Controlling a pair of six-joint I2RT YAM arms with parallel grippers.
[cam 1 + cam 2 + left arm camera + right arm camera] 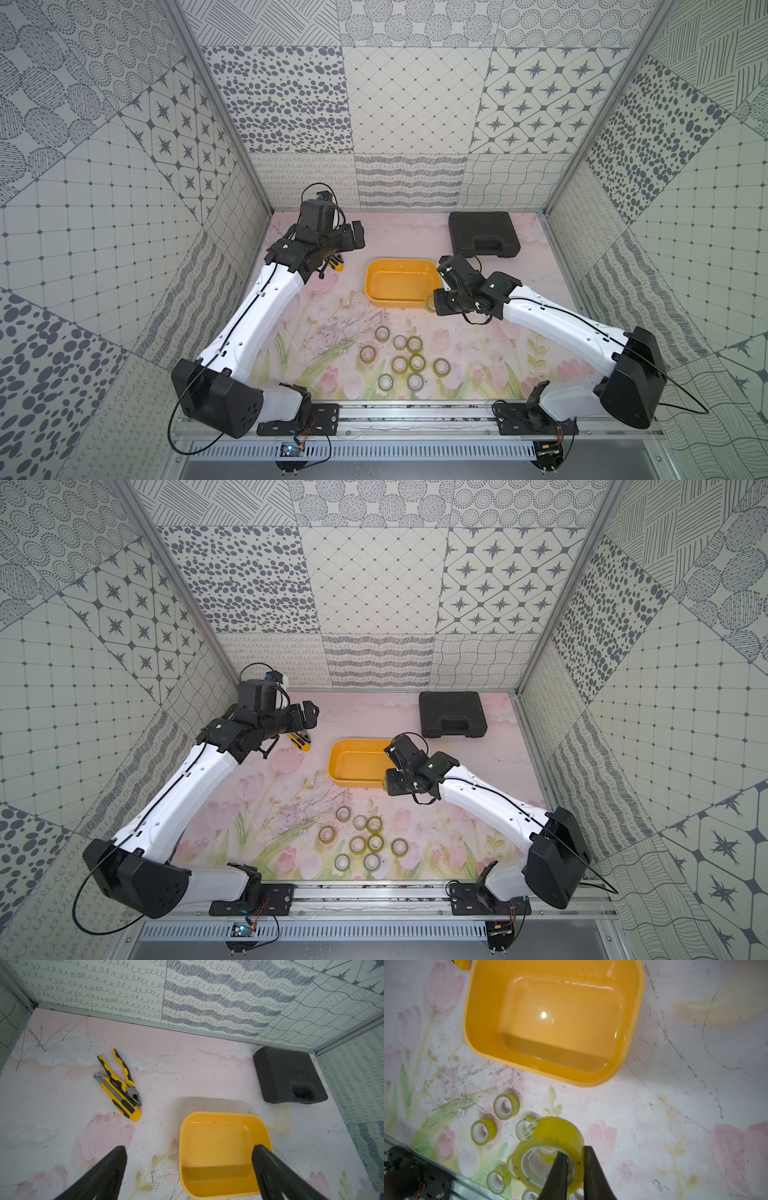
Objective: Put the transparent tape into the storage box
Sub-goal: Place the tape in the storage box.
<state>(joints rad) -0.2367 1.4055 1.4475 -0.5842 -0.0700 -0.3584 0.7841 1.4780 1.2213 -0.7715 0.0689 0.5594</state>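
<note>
- Nearest you, on the robot's side of the storage box [371, 283], nine loose tape rolls [393, 365] lie flat on the floral mat [328, 328]. They are well apart from the box's near wall.
- At the box's near-right corner, your right gripper [575, 1152] is pinching one transparent tape roll [556, 1132] by its wall. One finger runs through the core and the other presses the outside, so the jaws stand almost together.
- That roll hangs clear of the mat with its core tilted rather than flat. From above it shows only as a sliver right at the box's rim.
- The relation that matters: the box's open well lies ahead and to the left of the held roll, just across the near rim. The box's long axis runs left to right, so I judge the move to be a short carry inward over that rim before you let go.
- The box itself is empty in both wrist views.
- Beyond the box's far-left corner, your left gripper [190, 1147] hovers with its jaws spread wide and nothing between them. The right arm is plainly the nearer one.
- Left of the box's far side, pliers [124, 1078] and a yellow utility knife [118, 1097] lie touching.
- Past the box's far-right corner, a black case [484, 235] sits shut by the back wall.
</note>
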